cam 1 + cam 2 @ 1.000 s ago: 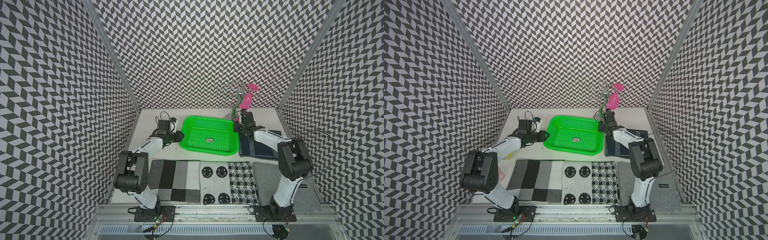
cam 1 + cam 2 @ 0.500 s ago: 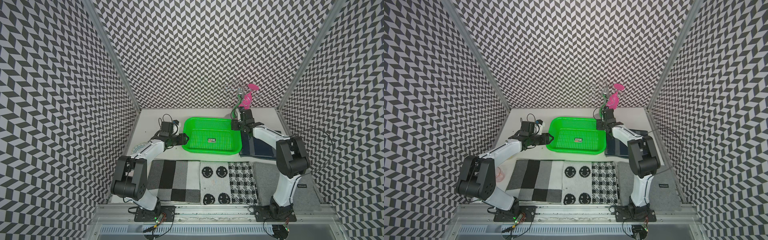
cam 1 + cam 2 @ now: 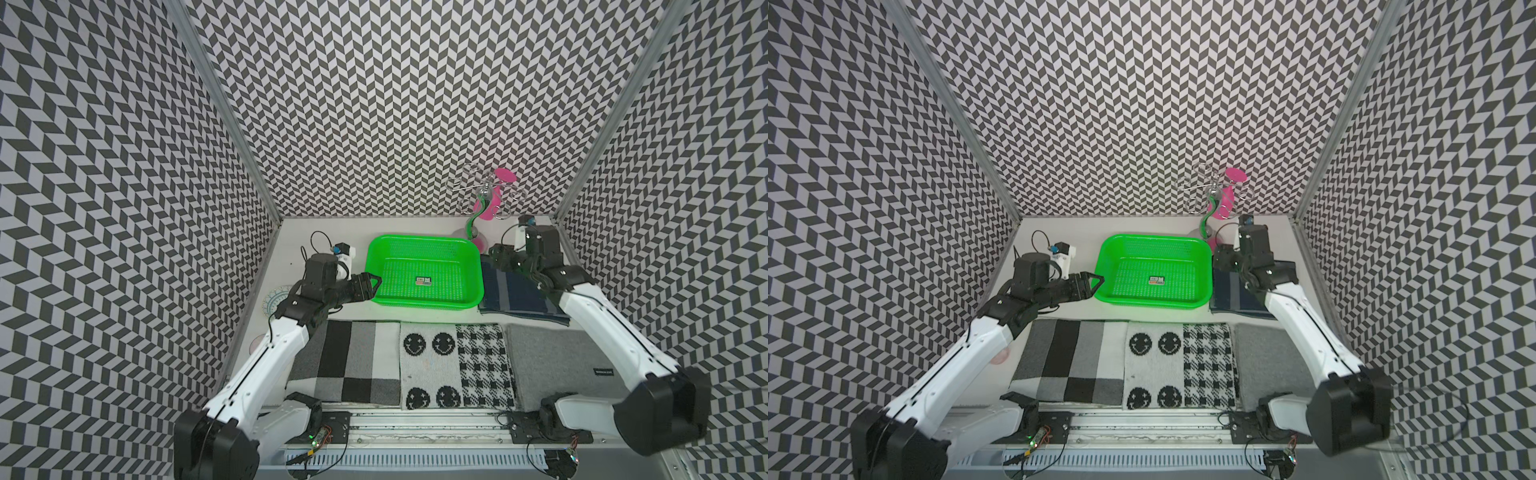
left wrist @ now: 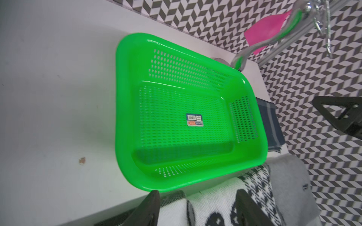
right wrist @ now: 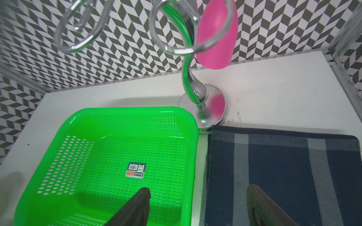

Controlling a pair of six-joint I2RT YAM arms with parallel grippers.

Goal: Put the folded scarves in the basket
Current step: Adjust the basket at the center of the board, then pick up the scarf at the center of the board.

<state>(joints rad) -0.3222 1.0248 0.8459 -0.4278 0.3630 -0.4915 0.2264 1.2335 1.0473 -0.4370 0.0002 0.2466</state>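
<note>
The bright green basket (image 3: 424,239) (image 3: 1154,237) sits on the white table and holds only a small sticker (image 5: 135,172). A navy plaid folded scarf (image 3: 515,295) (image 5: 284,166) lies flat just right of it. A checked grey-black scarf (image 3: 353,357), a smiley and houndstooth scarf (image 3: 457,365) and a plain grey scarf (image 3: 557,357) lie in a row in front. My left gripper (image 3: 372,282) (image 4: 196,193) is part open, raised clear of the basket's left rim (image 4: 125,97), holding nothing. My right gripper (image 3: 496,253) (image 5: 198,189) is open, raised clear of the basket's right rim (image 5: 194,156) and the navy scarf.
A chrome hook stand (image 3: 484,208) (image 5: 193,88) carrying a pink piece (image 5: 215,35) stands at the back right, its base touching the basket's far right corner. A small patterned plate (image 3: 276,297) lies under my left arm. Patterned walls close in three sides.
Both grippers have opened and come off the basket's rims. The basket shifted slightly right and now rests still. Both arms have drawn back, elbows lower and further out.
</note>
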